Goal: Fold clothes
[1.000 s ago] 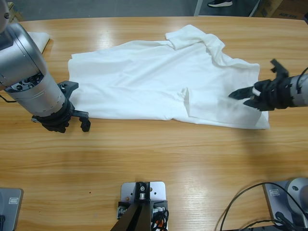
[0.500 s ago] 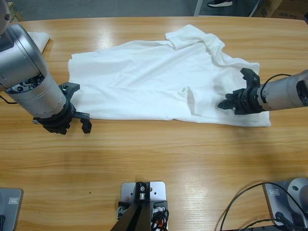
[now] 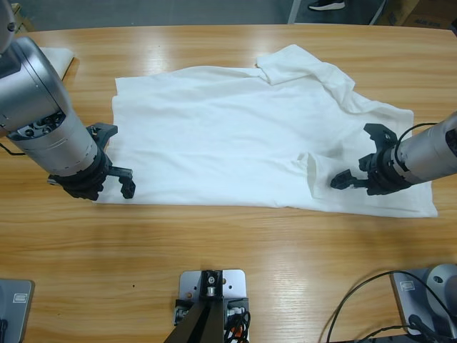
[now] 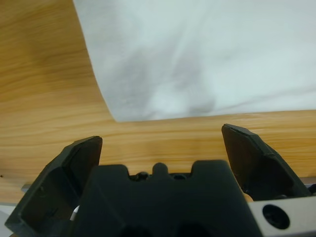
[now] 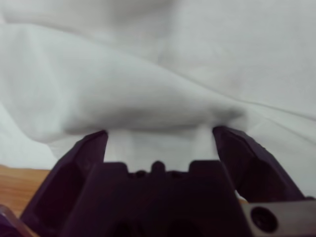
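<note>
Here the large white thin-fabric T-shirt [image 3: 243, 136] lies spread toward the desk's far edge, so both grippers — left gripper [image 3: 114, 171] beside its near-left corner, right gripper [image 3: 363, 171] over its right part — stand with jaws apart, holding nothing, probably ready to pinch it.

A large white T-shirt of thin, soft cloth [image 3: 243, 136], matt and lightly creased, lies spread on a long table of varnished light-brown wood [image 3: 235, 250], whose smooth, glossy top shows fine grain and pale reflections. On the left, the left arm's rounded casing of brushed silver-grey metal [image 3: 39, 100] has a dull satin sheen; its gripper of matt black plastic [image 3: 114, 161] looks smooth. On the right, the right arm's matching black gripper [image 3: 360, 161] presses into the fabric. At the far left corner sits a folded piece of white cloth [image 3: 61, 58].
</note>
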{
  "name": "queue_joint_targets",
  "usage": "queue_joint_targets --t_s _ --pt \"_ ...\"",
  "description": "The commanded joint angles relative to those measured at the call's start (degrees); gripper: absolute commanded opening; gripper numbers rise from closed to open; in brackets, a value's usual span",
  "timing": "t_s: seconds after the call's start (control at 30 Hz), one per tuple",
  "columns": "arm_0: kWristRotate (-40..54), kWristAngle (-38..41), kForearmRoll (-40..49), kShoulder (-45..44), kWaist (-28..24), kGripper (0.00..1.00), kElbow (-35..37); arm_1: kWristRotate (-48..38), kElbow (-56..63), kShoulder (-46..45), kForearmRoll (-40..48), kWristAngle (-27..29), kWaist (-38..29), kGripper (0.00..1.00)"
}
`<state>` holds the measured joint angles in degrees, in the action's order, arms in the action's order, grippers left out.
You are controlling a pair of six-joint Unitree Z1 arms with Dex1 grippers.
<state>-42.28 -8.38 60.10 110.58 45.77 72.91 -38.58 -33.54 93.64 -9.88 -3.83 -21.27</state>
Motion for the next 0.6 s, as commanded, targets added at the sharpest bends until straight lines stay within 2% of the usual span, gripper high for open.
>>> queue_joint_targets --t_s 0.03,0.13,0.17,0.2,0.27,0.3,0.33,0.37,0.4,0.53,0.6 --pt "-2.8 0.1 -3.7 0.9 0.9 0.944 -1.6 -0.8 1.8 1.9 -1.5 1.4 -1.1 0.876" --pt "-1.2 0.0 -8.4 -0.7 1.3 0.954 -1.7 -0.7 2.0 0.9 -1.5 1.2 -1.1 0.874" --pt "1.3 -0.1 -10.2 -1.0 1.3 0.929 -2.1 -0.7 2.1 0.9 -1.5 1.1 -1.1 0.871" --pt "3.7 0.8 -11.7 -0.9 1.3 0.863 -2.2 -0.7 2.2 0.8 -1.5 1.1 -1.1 0.866" --pt "4.2 1.4 -17.2 -3.4 1.4 0.852 -5.4 -0.7 2.5 0.7 -1.5 0.9 -1.1 0.865" --pt "4.4 2.0 -20.2 -4.8 1.2 0.784 -7.2 -0.7 2.6 0.6 -1.5 0.8 -1.1 0.865" --pt "5.0 3.6 -20.5 -4.5 0.6 0.645 -7.0 -0.7 2.7 0.5 -1.5 0.8 -1.1 0.864" --pt "5.3 4.2 -20.6 -4.4 0.4 0.366 -7.0 -0.7 2.7 0.5 -1.5 0.8 -1.1 0.863" --pt "5.1 4.0 -20.8 -4.1 0.4 0.209 -7.4 -0.7 2.7 0.3 -1.5 0.8 -1.1 0.862" --pt "4.6 3.6 -27.2 -1.6 0.4 0.216 -11.1 -0.7 2.9 0.0 -1.5 1.0 -1.1 0.862" --pt "4.5 2.7 -30.7 -1.2 0.4 0.253 -13.4 -0.7 3.0 -1.0 -1.8 1.0 -1.1 0.862"
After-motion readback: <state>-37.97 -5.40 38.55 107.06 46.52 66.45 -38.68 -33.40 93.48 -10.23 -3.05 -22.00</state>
